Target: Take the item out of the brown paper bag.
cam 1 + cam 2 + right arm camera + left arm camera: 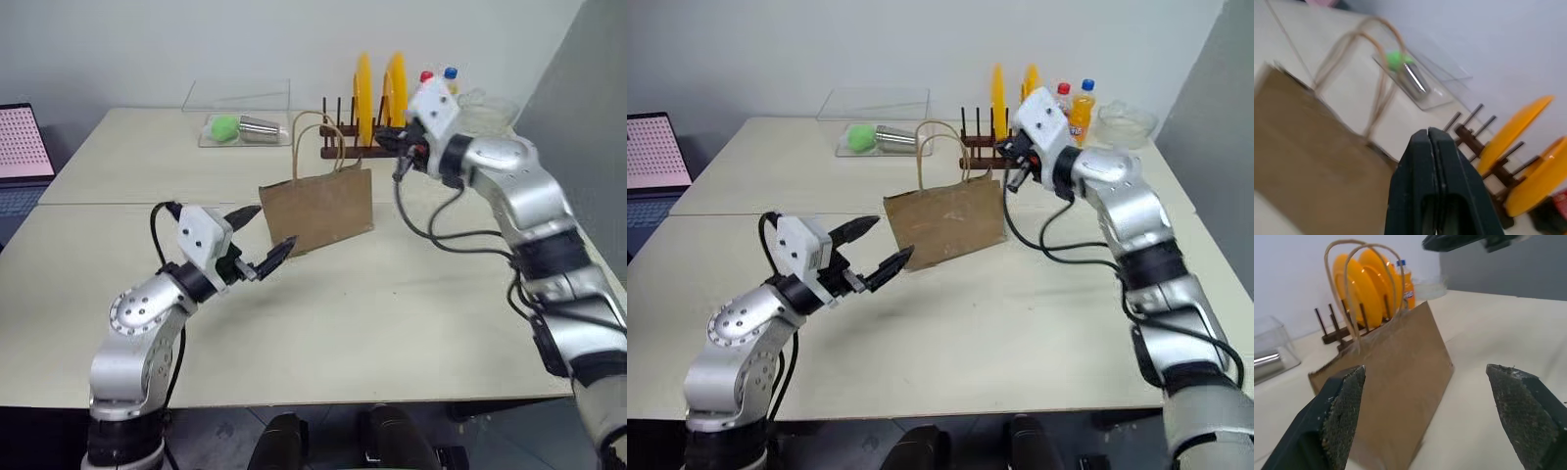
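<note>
Brown creased paper, two thin looped handles: the bag (318, 209) stands upright mid-table, and what it holds is hidden. My left claw (257, 243) hangs wide and empty at its eight o'clock, not touching. My right claw (1016, 166) is pressed shut on nothing at its one o'clock, above the rim. Beyond, on the pale table (392, 323), a dark rack (343, 147) carries yellow plates (363, 96). My left wrist view catches an orange soda bottle (1406, 284) behind them; my right wrist view finds a clear tray (1425, 78) holding something green.
</note>
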You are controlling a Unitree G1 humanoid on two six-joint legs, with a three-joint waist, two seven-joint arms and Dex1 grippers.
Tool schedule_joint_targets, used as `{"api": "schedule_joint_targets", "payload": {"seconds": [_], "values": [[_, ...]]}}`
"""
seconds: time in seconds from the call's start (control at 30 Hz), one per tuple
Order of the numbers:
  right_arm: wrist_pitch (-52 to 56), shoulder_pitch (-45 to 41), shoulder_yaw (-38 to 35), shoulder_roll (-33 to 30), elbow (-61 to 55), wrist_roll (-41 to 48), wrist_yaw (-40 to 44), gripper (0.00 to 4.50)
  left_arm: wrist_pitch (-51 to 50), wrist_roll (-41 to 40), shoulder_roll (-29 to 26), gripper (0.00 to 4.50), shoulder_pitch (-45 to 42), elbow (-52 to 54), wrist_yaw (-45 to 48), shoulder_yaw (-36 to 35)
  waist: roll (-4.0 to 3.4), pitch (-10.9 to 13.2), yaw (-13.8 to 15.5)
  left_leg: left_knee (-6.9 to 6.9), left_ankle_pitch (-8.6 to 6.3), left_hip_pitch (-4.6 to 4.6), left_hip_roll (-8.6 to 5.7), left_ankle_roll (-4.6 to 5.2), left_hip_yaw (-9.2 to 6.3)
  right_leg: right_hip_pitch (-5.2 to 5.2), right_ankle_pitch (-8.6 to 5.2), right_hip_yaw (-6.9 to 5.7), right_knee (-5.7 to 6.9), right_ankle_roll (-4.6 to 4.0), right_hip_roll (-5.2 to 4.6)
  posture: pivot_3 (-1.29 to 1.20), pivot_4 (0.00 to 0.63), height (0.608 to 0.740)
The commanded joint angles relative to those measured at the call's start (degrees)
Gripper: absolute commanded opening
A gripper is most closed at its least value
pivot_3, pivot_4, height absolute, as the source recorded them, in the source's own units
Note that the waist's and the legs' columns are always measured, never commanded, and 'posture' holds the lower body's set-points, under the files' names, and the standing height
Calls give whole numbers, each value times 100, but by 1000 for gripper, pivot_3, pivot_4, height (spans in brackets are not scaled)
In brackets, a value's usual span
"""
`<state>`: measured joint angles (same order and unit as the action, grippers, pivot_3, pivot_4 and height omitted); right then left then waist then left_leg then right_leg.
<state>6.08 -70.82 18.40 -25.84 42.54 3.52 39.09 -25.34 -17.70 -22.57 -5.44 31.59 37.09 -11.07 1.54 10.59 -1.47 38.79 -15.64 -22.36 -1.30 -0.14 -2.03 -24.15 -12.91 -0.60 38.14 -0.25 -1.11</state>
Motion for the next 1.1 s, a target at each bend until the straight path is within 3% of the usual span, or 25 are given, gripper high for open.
{"api": "schedule_joint_targets", "payload": {"seconds": [0.03, 0.17, 0.27, 0.37, 0.77, 1.1], "values": [[-1154, -785, 259, 378, 1791, -851, -330, 23, 41, -26, -59, 4142, 231, 469, -265, -17, 0, 0, 14, -2, 0, 0, 0, 0, 0, 0, 0, 0, -1, 0, 0, 0, 150, 740], [-1566, -1315, 470, 808, 3020, -1591, -1065, 23, 142, 16, -187, 4142, 447, 544, -348, -39, 0, 0, 19, -5, 0, -4, 0, -3, 0, -2, 0, 0, -4, -2, -3, 0, 150, 740], [-1694, -1435, 503, 994, 3335, -1914, -1117, 23, 261, 61, -288, 4142, 496, 515, -365, -11, -2, 1, 18, -5, 0, -4, -1, -4, 0, -2, 0, 1, -4, -3, -4, 0, 150, 740], [-1871, -1433, 507, 1068, 3434, -2123, -718, 23, 413, 115, -402, 4142, 557, 479, -337, 25, -4, 2, 6, -5, 0, -2, -1, -3, 0, -2, -1, 1, -2, -4, -4, 0, 150, 740], [-2967, -1095, 254, 475, 3152, -2100, 2297, 23, 1017, 113, -942, 4142, 1011, 280, 113, 36, -12, 6, -3, -8, -1, 0, -1, -1, -4, 0, -1, -3, -5, -4, -3, 0, 150, 740], [-3243, -389, 66, 112, 2171, -1662, 3769, 23, 1261, -59, -1199, 4142, 938, 51, 582, 42, -13, 6, -5, -9, -2, 11, 1, -1, -5, 8, -1, -4, -5, -5, -3, 0, 150, 740]]}}
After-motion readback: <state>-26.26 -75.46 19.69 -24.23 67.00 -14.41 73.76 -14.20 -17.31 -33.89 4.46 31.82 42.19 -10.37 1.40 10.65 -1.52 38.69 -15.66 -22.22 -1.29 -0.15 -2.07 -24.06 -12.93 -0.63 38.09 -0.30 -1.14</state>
